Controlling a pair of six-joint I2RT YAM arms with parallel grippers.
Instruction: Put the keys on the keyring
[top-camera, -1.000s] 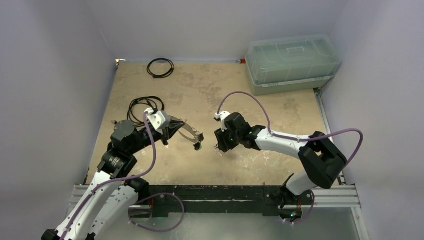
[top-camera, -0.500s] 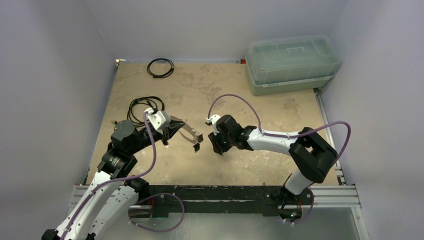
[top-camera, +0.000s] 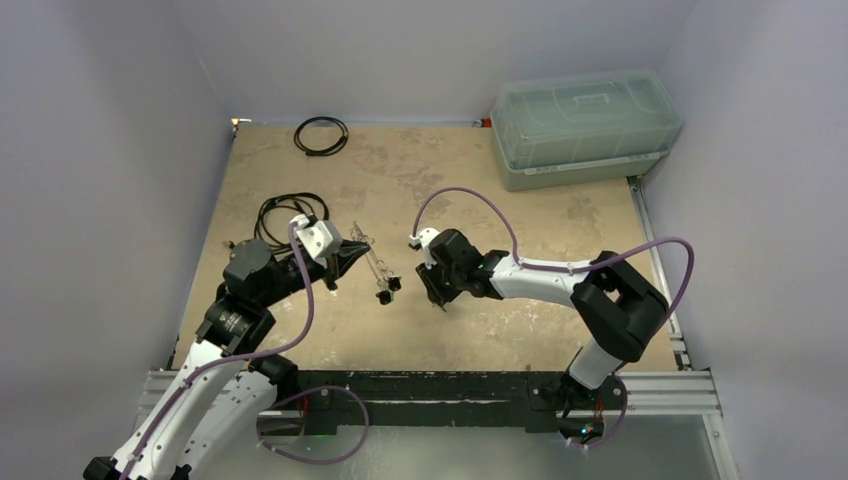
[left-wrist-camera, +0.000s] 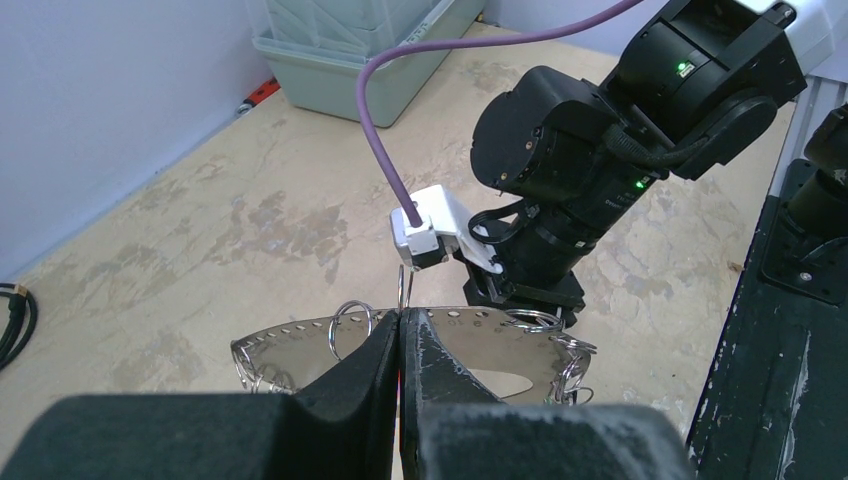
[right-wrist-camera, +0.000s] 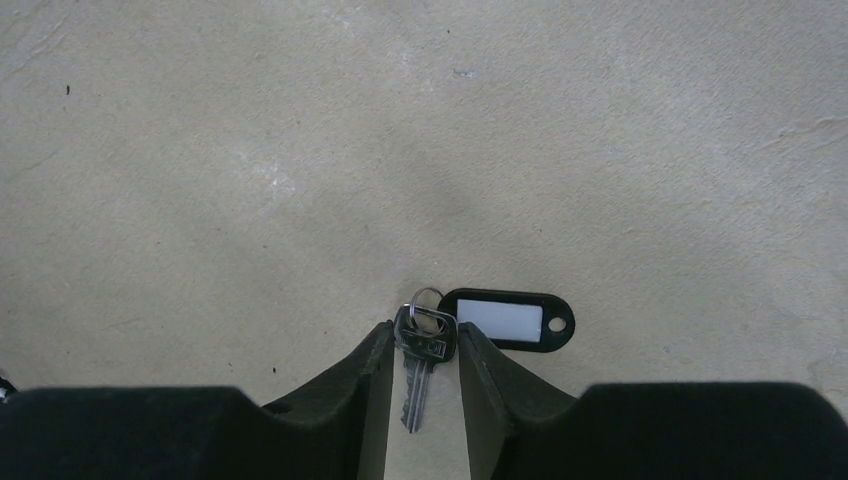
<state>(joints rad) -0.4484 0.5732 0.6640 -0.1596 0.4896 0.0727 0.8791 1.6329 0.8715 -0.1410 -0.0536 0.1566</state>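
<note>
Left gripper (left-wrist-camera: 400, 322) clamps keyring (left-wrist-camera: 465, 335), now rolled edge-on. Right gripper (right-wrist-camera: 424, 330) moved left, straddling black-tagged key (right-wrist-camera: 416, 385) on worktop (right-wrist-camera: 200, 150); grip unclear. Threading not begun.

Soft, even light; faint shadows on the mottled beige tabletop (top-camera: 420, 180); black right-gripper fingers (right-wrist-camera: 330, 410) slightly blurred up close.
</note>
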